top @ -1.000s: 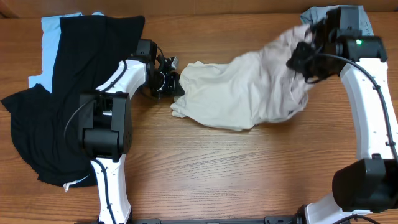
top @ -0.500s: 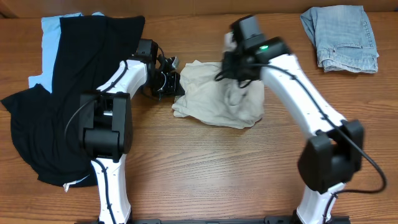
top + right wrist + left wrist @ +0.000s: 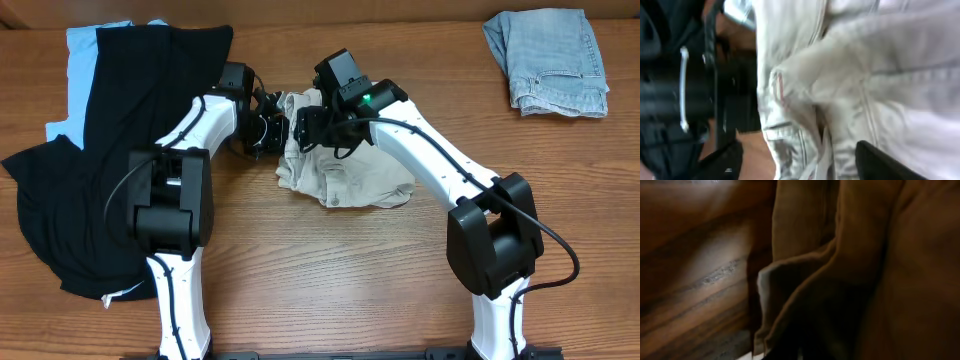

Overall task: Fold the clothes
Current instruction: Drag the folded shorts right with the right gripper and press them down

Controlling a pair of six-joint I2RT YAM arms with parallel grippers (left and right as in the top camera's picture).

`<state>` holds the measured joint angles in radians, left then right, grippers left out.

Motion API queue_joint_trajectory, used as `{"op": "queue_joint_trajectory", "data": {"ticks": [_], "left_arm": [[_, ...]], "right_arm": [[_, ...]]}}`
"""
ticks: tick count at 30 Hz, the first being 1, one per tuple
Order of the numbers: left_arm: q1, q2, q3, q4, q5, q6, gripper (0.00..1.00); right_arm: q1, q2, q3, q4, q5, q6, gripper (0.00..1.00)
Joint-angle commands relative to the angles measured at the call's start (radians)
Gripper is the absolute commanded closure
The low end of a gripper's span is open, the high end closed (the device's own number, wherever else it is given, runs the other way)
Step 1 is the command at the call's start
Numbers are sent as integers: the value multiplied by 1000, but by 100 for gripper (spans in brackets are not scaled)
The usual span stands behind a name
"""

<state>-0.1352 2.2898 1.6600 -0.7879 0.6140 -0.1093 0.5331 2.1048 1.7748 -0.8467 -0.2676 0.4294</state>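
The beige shorts point(image 3: 360, 172) lie bunched and folded over at the table's middle, and they fill much of both wrist views point(image 3: 880, 255) point(image 3: 865, 65). My left gripper point(image 3: 270, 131) sits at their left edge, and the cloth runs down into its jaws; its fingers are lost in shadow in the left wrist view. My right gripper point(image 3: 308, 125) hovers just over the shorts' upper left part, close to the left gripper. Its dark fingers point(image 3: 885, 160) stand wide apart, open, with a seam and pocket edge of the cloth lying loose between them point(image 3: 800, 155).
A large black garment point(image 3: 130, 130) lies spread at the left over a light blue one point(image 3: 85, 45). Folded faded denim point(image 3: 548, 60) rests at the back right corner. Bare wooden table point(image 3: 330, 270) stretches along the front.
My right gripper swept from the far right to the left with the shorts' right half, folding it over the left half, then opened its jaws. The left arm stayed put.
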Motion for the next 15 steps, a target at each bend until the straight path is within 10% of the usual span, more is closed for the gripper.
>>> {"op": "queue_joint_trajectory", "data": {"ticks": [1, 9, 15], "left_arm": [[58, 49, 63, -86, -71, -2, 76], [159, 49, 324, -363, -78, 39, 36], [181, 49, 515, -492, -117, 38, 25]], "right_arm": [[-55, -59, 28, -48, -67, -14, 20], [-130, -70, 9, -252, 23, -65, 18], [-108, -64, -114, -286, 114, -71, 14]]}}
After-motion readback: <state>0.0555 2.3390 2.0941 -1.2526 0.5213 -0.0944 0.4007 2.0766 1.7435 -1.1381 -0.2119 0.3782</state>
